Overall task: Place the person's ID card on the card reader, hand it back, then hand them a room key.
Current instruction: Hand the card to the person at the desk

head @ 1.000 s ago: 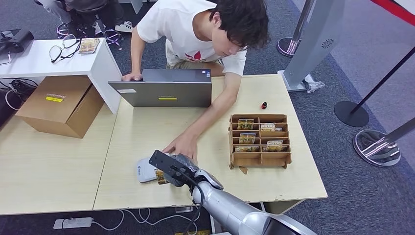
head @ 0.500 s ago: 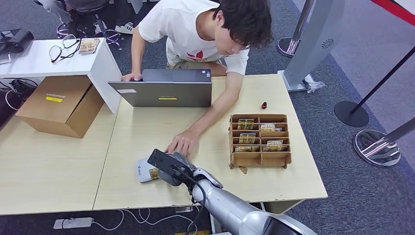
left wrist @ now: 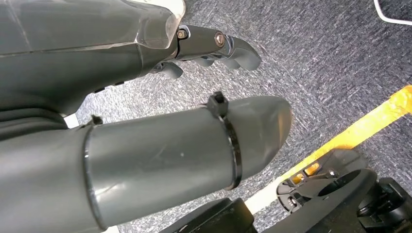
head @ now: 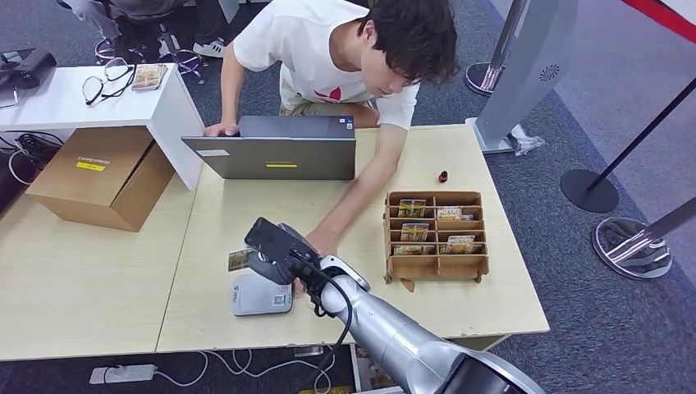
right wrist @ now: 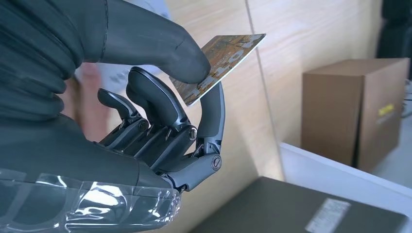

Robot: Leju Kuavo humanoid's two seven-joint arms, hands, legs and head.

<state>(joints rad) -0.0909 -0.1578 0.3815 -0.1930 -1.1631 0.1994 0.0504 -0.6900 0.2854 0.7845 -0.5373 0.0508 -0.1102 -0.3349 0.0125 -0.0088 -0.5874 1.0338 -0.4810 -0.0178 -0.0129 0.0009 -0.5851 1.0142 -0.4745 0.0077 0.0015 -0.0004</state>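
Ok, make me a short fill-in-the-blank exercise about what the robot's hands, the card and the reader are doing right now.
1. The right hand pinches a patterned ID card between a finger and its ____.
2. The white card reader lies on the light wooden ____.
3. The left hand hangs over grey ____.

Missing words: thumb; table; carpet

an office reception mock-up: grey carpet (head: 525, 164), wooden desks (head: 460, 156), a laptop (head: 275, 156), stanchion posts (head: 591, 190) far right.
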